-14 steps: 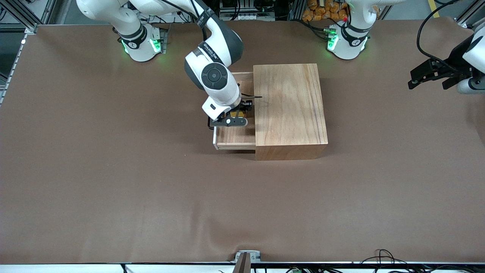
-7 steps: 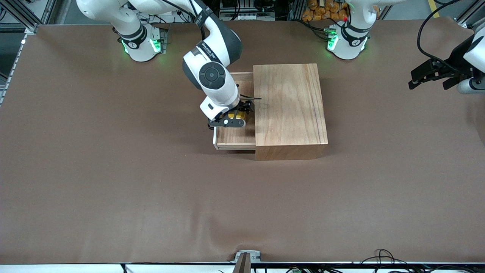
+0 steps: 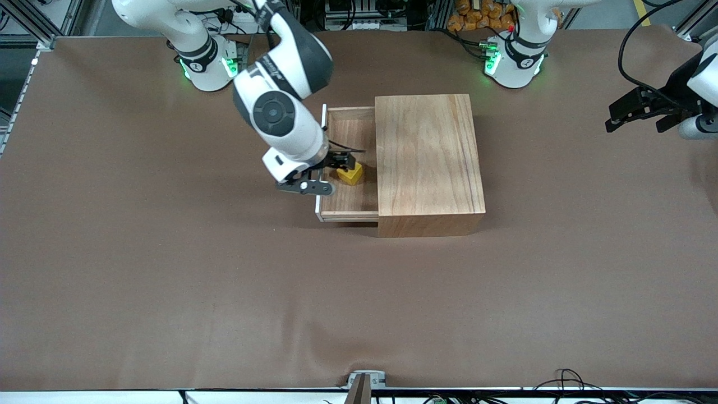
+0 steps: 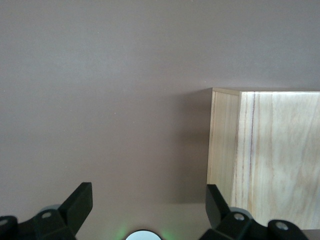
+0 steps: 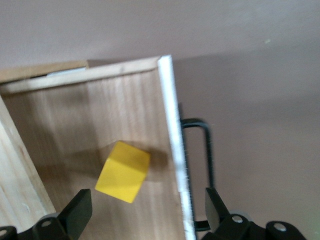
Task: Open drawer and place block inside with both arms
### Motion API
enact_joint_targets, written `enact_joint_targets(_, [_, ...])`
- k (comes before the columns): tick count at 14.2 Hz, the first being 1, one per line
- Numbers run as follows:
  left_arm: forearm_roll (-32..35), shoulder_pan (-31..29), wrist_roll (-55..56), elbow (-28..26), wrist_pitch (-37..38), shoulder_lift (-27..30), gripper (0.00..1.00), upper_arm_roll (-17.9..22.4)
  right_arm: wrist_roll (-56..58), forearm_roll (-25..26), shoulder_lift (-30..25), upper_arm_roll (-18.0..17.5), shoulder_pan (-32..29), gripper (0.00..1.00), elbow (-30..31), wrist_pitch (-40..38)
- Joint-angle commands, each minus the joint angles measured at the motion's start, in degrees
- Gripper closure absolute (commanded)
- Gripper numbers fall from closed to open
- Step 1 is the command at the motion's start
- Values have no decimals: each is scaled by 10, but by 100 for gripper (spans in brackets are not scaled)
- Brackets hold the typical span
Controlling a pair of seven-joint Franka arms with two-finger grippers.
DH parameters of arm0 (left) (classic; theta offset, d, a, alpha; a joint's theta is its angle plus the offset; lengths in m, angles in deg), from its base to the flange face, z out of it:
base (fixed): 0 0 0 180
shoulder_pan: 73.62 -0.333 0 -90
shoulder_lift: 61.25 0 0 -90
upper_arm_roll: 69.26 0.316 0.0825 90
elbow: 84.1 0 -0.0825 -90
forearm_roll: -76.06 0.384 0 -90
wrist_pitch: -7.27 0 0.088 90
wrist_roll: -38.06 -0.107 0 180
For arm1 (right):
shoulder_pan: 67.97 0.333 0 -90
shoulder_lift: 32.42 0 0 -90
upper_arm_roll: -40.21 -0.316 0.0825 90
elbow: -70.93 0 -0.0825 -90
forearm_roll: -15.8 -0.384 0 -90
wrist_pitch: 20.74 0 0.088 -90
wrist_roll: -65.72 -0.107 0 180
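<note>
Front view, reading from the right arm's end of the table: your right gripper (image 3: 331, 168) has let go and lifted back toward the white front panel. A second ago it was low in the drawer (image 3: 349, 205) with the block hidden under it; now its fingers stand apart with nothing between them, and the block (image 3: 350, 174) sits alone on the drawer floor, close to the box (image 3: 429, 160). In the right wrist view the block (image 5: 123, 171) rests flat on the wood, clear of both fingertips, with the white panel (image 5: 175, 160) and the black wire handle (image 5: 202, 150) beside it. So the placing looks done; judging from this, only the retreat remains, and perhaps shutting the drawer.

Watch the edges as you withdraw: the gripper hangs right over the front panel and handle, so rise before you move sideways. The table (image 3: 140, 252) toward the right arm's end is bare and gives you room.

At the left arm's end, the left gripper (image 3: 642, 109) waits over the table's edge, well apart from the box, fingers spread and holding nothing.
</note>
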Motion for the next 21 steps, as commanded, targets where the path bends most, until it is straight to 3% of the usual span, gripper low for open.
enact_joint_targets(1, [5,-4,-11,8,1,-1,0,-3,21,-2,-23,-5,-37,0,-10,-33])
enact_joint_targets(6, [11,-5,-12,8,1,-1,0,-3,88,31,-68,-2,-96,0,-8,-63])
enact_joint_targets(9, [11,-4,-21,7,3,-1,0,-2,100,58,-120,24,-124,0,-5,-102])
enact_joint_targets(14, [38,-3,-24,8,4,-1,0,-5,225,74,-191,26,-226,0,-2,-151])
enact_joint_targets(16, [39,-2,-23,8,4,-2,0,-5,290,96,-204,0,-289,0,2,-170])
enact_joint_targets(18, [37,-4,-25,8,4,-1,0,-5,341,116,-221,-58,-381,0,6,-192])
enact_joint_targets(21, [32,-4,-25,8,4,-2,0,-3,382,172,-244,-67,-414,0,13,-207])
